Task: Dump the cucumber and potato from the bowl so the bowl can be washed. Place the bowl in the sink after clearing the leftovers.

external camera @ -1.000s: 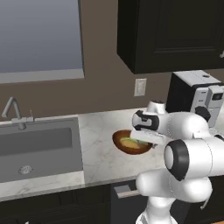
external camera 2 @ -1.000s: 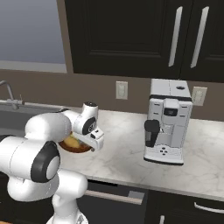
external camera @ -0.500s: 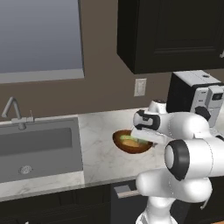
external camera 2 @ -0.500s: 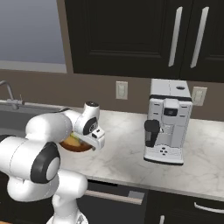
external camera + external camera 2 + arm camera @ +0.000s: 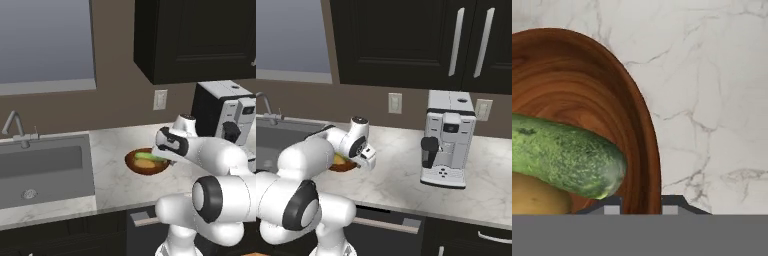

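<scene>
Left base view: bowl (image 5: 146, 162) sits mid-counter, well right of the sink (image 5: 42, 172), cucumber (image 5: 148, 156) inside. Right base view: gripper (image 5: 358, 164) is lowered onto the bowl's right rim. Hand view: fingers (image 5: 612, 206) are pinched on the rim; potato (image 5: 534, 197) is seen under the cucumber. Grasp step judged; lifting and tipping are called for next

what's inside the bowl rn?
The bowl holds the cucumber, lying partly over the potato. The cucumber covers the potato's upper side; the frame edge crops both. The bowl floor under them is hidden.
</scene>
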Available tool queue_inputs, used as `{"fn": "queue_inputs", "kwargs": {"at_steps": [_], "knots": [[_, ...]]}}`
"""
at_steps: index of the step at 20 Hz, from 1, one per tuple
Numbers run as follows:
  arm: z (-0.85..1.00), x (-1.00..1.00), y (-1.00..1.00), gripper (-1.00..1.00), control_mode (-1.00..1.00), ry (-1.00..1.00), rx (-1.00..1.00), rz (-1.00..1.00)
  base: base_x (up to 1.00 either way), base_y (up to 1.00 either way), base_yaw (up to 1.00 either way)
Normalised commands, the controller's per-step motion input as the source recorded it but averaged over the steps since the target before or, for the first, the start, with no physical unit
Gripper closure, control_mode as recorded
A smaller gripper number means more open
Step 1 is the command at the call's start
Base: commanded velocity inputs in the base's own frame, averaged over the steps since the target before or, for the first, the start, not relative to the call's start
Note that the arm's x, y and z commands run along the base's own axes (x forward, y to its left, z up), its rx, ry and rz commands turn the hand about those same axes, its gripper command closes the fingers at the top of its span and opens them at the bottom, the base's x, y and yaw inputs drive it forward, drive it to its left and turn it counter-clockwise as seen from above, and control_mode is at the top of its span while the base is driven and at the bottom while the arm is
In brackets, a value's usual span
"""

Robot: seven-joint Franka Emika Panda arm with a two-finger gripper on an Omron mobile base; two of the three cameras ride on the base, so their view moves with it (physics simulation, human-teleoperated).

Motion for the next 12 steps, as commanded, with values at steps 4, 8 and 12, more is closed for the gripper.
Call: {"fn": "queue_inputs", "kwargs": {"at_steps": [4,8,12], "knots": [[0.24,-0.43,0.0,1.0,-1.0,-0.33,0.0,-0.05,0.0,0.0,0.0],[0.49,-0.69,0.0,1.0,-1.0,-0.39,0.0,-0.07,0.0,0.0,0.0],[0.64,-0.65,0.0,1.0,-1.0,-0.34,0.0,-0.1,0.0,0.0,0.0]]}}
